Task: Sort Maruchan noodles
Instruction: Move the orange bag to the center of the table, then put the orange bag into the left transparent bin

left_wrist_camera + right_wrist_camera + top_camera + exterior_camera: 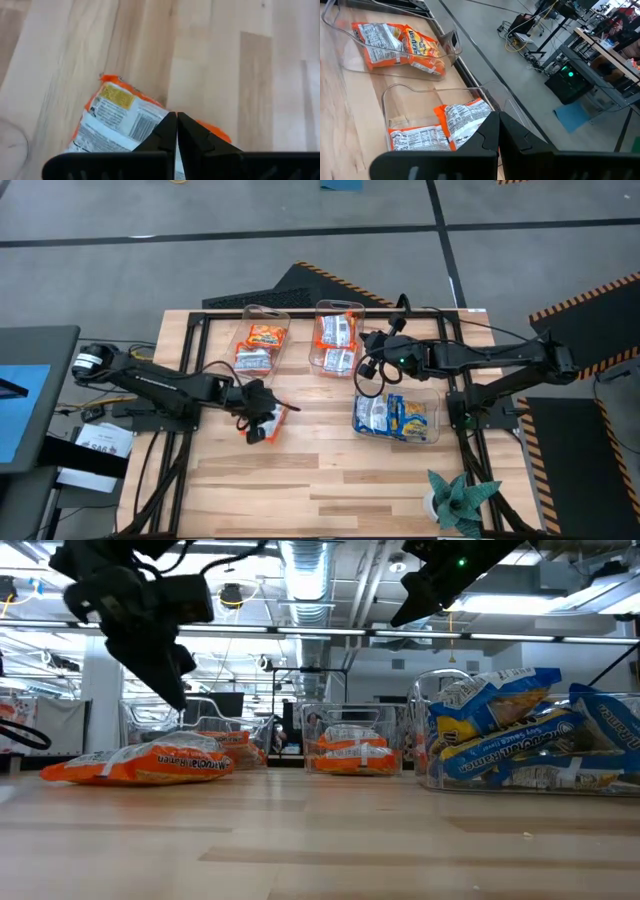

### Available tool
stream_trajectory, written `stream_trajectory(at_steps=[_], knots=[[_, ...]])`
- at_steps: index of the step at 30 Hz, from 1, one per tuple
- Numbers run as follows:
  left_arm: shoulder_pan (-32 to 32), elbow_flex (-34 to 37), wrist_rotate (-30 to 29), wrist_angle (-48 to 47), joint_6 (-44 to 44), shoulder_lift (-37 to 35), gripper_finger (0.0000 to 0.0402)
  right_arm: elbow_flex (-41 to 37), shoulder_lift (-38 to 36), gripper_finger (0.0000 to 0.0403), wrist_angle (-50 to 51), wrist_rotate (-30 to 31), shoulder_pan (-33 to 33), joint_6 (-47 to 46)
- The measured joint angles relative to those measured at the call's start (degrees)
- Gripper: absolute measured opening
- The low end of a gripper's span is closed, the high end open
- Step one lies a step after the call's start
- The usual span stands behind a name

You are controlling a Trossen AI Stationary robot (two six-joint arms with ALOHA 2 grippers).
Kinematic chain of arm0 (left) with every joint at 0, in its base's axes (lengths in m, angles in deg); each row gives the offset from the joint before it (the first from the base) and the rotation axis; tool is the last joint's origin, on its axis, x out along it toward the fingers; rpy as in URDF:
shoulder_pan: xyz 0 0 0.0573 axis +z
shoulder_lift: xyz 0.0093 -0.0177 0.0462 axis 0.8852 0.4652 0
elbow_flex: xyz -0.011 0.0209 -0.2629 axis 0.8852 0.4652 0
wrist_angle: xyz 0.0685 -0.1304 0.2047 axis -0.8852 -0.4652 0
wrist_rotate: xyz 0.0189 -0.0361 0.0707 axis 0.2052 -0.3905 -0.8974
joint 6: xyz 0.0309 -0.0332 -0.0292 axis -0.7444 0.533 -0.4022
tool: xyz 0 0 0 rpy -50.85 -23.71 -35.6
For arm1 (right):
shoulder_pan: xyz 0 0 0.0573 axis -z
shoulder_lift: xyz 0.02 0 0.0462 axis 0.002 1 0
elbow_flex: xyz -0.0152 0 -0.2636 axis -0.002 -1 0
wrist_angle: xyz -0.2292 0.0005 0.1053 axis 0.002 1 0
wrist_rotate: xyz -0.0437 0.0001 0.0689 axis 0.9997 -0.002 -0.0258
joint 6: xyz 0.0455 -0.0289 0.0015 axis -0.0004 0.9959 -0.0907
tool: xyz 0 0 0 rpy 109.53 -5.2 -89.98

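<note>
One orange-red Maruchan packet (272, 424) (117, 122) lies flat on the table, printed back up, and shows in the low view (140, 764) too. My left gripper (258, 406) (176, 116) hovers above it, shut, and its tips (180, 700) are clear of the wrapper. My right gripper (368, 346) (498, 116) is shut and holds nothing. It hangs high by the right edge of the middle bin (337, 340), which holds orange and silver-white packets (465, 117). The left bin (262, 345) holds orange packets (395, 45). The right bin (396, 418) holds blue-yellow packets (520, 735).
The three clear bins stand across the table's far and right parts. A small potted plant (455, 502) stands at the near right corner. Bare wood stretches along the near side (330, 480). Black frame rails (190, 360) run along both sides of the table.
</note>
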Motion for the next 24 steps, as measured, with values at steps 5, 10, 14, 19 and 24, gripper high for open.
stream_trajectory(at_steps=[5,10,14,19,24], knots=[[-2.9,-0.1,-1.5,-2.9,1.5,-3.3,0.0002,0.0,0.0,0.0022,0.0,-0.1,0.0,-0.7],[-7.1,0.0,-4.8,-10.4,7.9,-3.5,0.0029,0.0,0.0,0.0022,0.1,-1.2,0.0,-1.1],[-10.7,0.0,-7.3,-12.8,11.6,-3.4,0.0068,0.0,0.0,0.0022,0.1,-1.5,0.0,-1.2],[-14.1,0.0,-13.1,-14.9,14.5,-3.4,0.0131,0.0,0.0,0.0022,0.1,-1.5,0.0,-1.5],[-16.1,2.7,-17.0,-14.5,17.2,-3.5,0.0200,0.0,0.0,0.0022,0.1,-1.5,0.0,-1.6]])
